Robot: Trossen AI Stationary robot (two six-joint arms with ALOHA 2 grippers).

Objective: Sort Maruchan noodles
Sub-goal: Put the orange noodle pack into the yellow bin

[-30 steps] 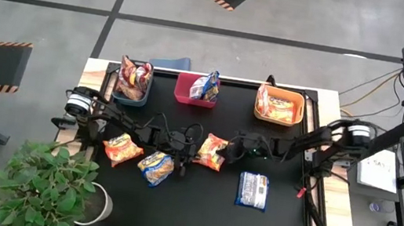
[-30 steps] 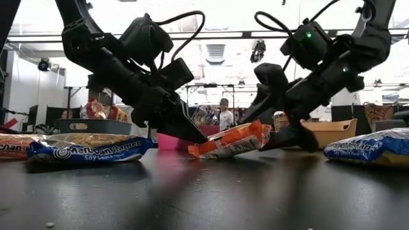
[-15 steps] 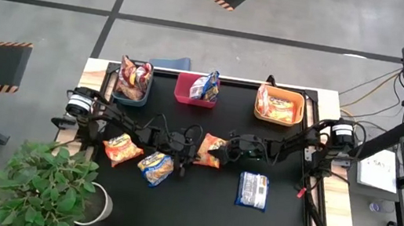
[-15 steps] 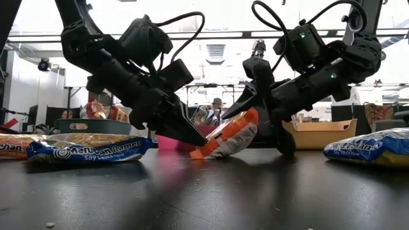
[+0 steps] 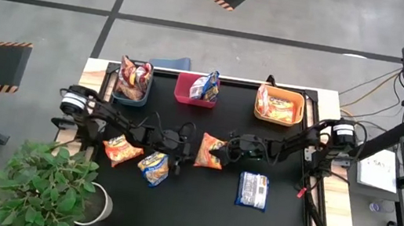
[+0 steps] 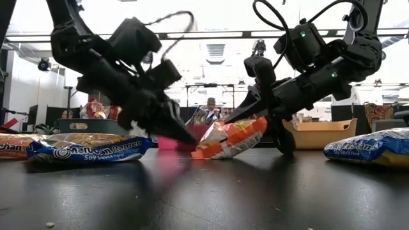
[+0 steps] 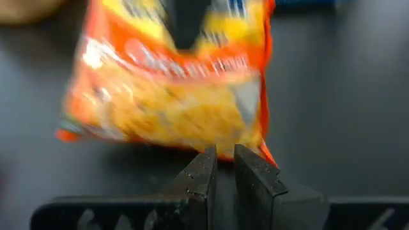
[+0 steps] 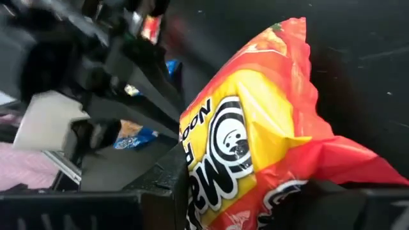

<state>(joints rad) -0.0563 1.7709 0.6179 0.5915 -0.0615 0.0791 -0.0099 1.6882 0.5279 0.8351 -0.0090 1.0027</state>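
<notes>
table (image 5: 195, 215) is lying black under everything, with three bins sitting in a row along its far edge: one grey bin (image 5: 144, 94), one red bin (image 5: 185, 95), one orange bin (image 5: 291, 110). two dark arms are reaching in toward the middle from opposite sides. the right gripper (image 5: 220, 153) is closing on the edge of one orange packet (image 5: 210, 151) and tilting it up off the table near the centre; in the right wrist view its fingers are pinching the crinkly orange-red wrapper (image 8: 255, 160) with a yellow patch and a round black-and-white logo. the left gripper (image 5: 186, 155) is sitting just beside that packet's other edge with its jaws nearly together and holding nothing; in the left wrist view the fingers (image 7: 203, 176) are pointing at the packet's lower edge (image 7: 172, 96). four packets are lying or standing on the open table: the held one, one more orange packet (image 5: 122, 149) at the left, one blue-and-yellow packet (image 5: 153, 166) beside it, one silver-white and blue packet (image 5: 253, 190) at the right. more packets are sitting in the bins; their count i cannot tell.
</notes>
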